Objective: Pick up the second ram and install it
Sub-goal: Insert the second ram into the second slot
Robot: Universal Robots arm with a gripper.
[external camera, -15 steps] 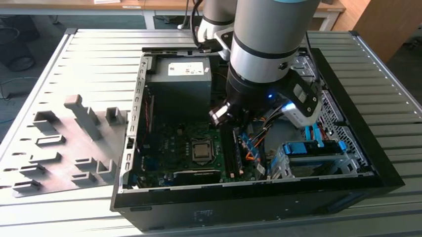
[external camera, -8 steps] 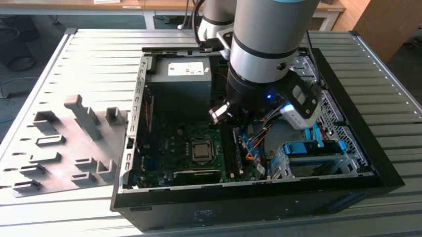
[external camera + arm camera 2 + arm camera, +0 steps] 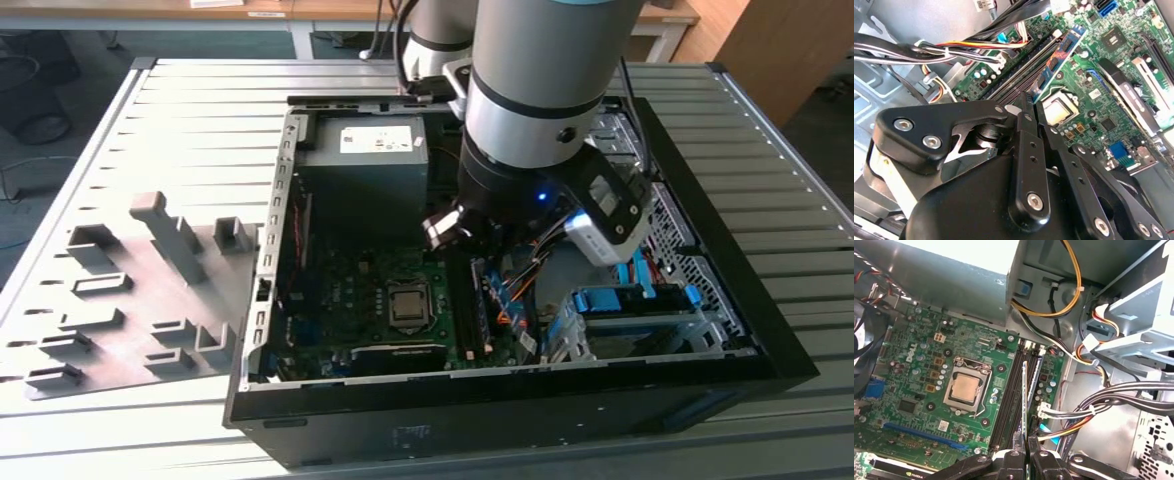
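Observation:
The second ram [image 3: 1025, 395] is a thin stick seen edge-on, running along the black slot rails [image 3: 1010, 395] beside the CPU socket [image 3: 965, 389]. In the second wrist view its blue-labelled face [image 3: 1061, 50] stands upright over the rails. My gripper [image 3: 1026, 442] is shut on the stick's middle, and the stick extends away from the fingertips [image 3: 1026, 100] in both wrist views. I cannot tell whether it is seated in a slot. In the exterior view the arm [image 3: 534, 110] reaches down into the open computer case [image 3: 747, 330], and the ram [image 3: 507, 295] shows just below it.
Cable bundles [image 3: 1094, 415] and a metal drive cage [image 3: 1134, 305] crowd one side of the slots. A power supply [image 3: 363, 150] sits at the case's far end. Grey holder blocks [image 3: 160, 240] stand on the slatted table at the exterior view's left.

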